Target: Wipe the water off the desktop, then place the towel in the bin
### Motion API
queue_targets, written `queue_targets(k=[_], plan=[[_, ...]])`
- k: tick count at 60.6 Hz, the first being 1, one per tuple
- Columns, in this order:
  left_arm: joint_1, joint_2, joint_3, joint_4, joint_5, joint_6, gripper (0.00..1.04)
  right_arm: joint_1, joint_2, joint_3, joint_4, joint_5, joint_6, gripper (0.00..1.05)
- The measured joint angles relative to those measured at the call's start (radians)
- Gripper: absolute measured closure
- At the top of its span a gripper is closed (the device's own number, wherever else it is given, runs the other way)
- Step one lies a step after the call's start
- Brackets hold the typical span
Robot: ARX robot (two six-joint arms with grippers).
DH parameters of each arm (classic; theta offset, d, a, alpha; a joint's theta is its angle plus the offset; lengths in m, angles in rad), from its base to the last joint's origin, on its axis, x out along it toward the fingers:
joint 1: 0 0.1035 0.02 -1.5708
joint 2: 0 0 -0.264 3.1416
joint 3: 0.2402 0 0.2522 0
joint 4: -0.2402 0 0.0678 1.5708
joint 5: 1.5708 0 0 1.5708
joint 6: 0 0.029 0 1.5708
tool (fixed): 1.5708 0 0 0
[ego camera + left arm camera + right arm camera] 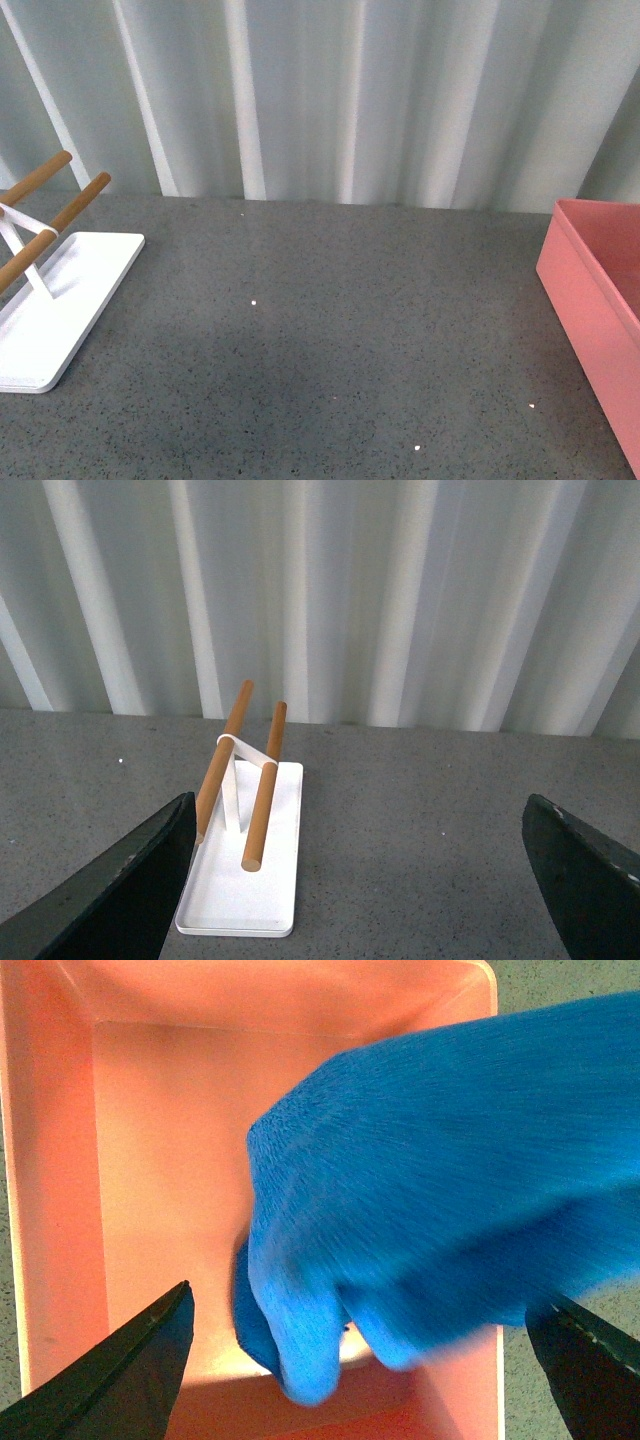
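Blue towel [430,1190] hangs over the pink bin [160,1140]; no writing shows.

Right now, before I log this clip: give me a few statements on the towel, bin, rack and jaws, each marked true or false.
1. The towel is over the open bin. True.
2. The towel lies flat on the desktop in the front view. False: no towel shows there.
3. The left gripper has its jaws spread with nothing between them. True.
4. The white tray carries a blue cloth on its rods. False: the rods are bare.
5. The bin sits at the desktop's left side. False: it is at the right edge of the front view.
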Motion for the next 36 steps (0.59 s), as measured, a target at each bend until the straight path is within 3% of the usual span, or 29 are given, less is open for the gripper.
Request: queue_targets(k=[32,34,36], plan=[[0.0,0.0,0.0,0.0,0.0,0.0,0.07,0.0,0.0,0.0,0.0,0.001,0.0,0.07],[0.0,0.0,0.0,0.0,0.0,0.0,0.07,-0.01,-0.013,-0.053,0.125,-0.074,0.027,0.1],[0.0,0.0,0.0,0.0,0.0,0.0,0.07,-0.015,-0.051,-0.195,0.401,-0.248,0.08,0.19]])
